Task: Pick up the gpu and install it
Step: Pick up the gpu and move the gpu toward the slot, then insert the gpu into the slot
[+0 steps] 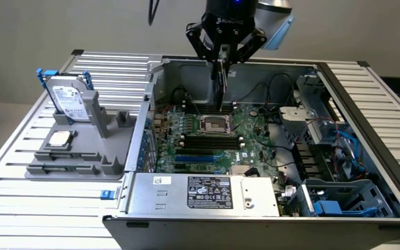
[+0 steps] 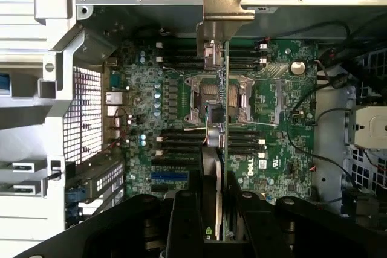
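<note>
Your gpu (image 1: 220, 86) hangs edge-down, pinched between the fingers of the gripper (image 1: 222, 56), over the motherboard (image 1: 255, 135) near the CPU socket (image 1: 212, 124), inside the open case (image 1: 366, 130). Well off to the exterior view's left, the hard drive (image 1: 71, 96) stands in its grey holder (image 1: 82, 156).

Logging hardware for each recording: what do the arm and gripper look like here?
Black gripper with white ROBOTIQ lettering, a blue light above it and black linkage fingers. Silver-grey arm with a pale blue cap; a black cable hangs alongside.
</note>
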